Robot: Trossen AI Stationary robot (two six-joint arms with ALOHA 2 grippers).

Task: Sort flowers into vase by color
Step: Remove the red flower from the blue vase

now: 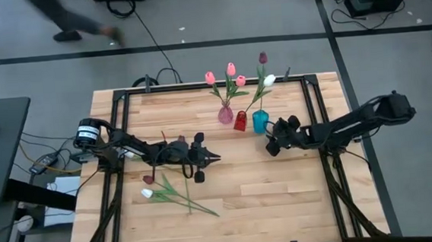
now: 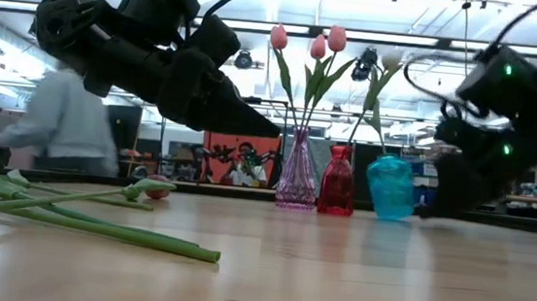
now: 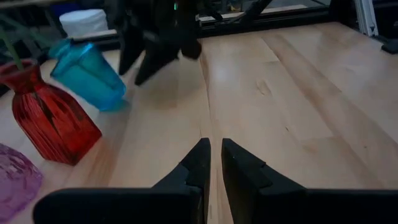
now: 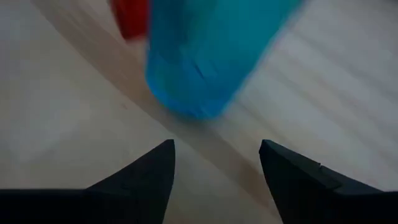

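Observation:
Three small vases stand at the far middle of the table: a purple one (image 1: 225, 114) holding three pink tulips (image 1: 231, 69), and a red one (image 1: 240, 121) and a blue one (image 1: 260, 122) holding a white tulip (image 1: 269, 80) and a dark maroon tulip (image 1: 263, 57) between them. A white tulip (image 1: 147, 193) and a maroon tulip (image 1: 148, 179) lie flat on the table at the near left. My left gripper (image 3: 211, 155) is shut and empty above the table's middle (image 1: 215, 158). My right gripper (image 4: 217, 146) is open and empty, just to the near side of the blue vase (image 4: 205, 56).
Bare wood (image 1: 282, 193) fills the middle and near right of the table. A black frame (image 1: 122, 93) runs along the table's edges. A person (image 2: 67, 118) moves in the room behind the table.

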